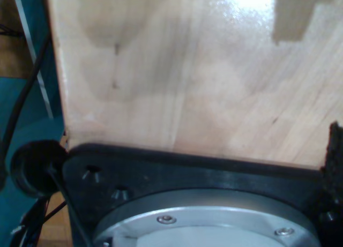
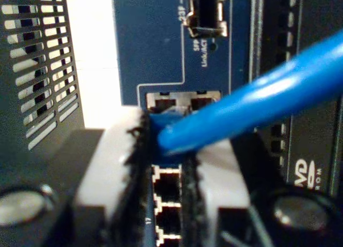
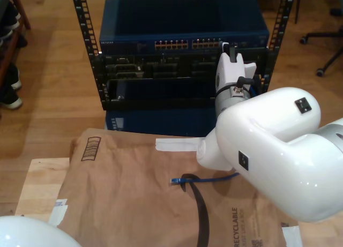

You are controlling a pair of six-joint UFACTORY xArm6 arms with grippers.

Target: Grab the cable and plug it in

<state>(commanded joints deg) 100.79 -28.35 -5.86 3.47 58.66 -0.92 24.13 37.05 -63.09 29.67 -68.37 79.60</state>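
1. Our second gripper (image 2: pixel 169 150) was clamped on the cable (image 2: pixel 257 105) near its plug, with the white fingers (image 2: pixel 107 161) pressed against either side of the blue plastic.
2. The plug end sat right at the face of the blue switch (image 2: pixel 155 43), against a row of ports (image 2: pixel 182 102); whether it had gone into a socket we could not tell.
3. More empty ports ran on between the fingers, and a black vented panel (image 2: pixel 37 59) stood beside the switch.
4. In the exterior view, the second arm (image 3: pixel 268 145) reached from the exterior view's right toward the rack (image 3: pixel 177 49), its wrist close to the switch's port row.
5. The other end of the cable (image 3: pixel 206 178) lay loose on brown paper (image 3: pixel 123 193) covering the table (image 3: pixel 40 182), its small plug pointing to the exterior view's left, with a black curve printed on the paper beneath it.
6. From our first gripper's camera we saw pale wood (image 1: pixel 187 70) and a black mount plate (image 1: pixel 193 172); those jaws stood open.
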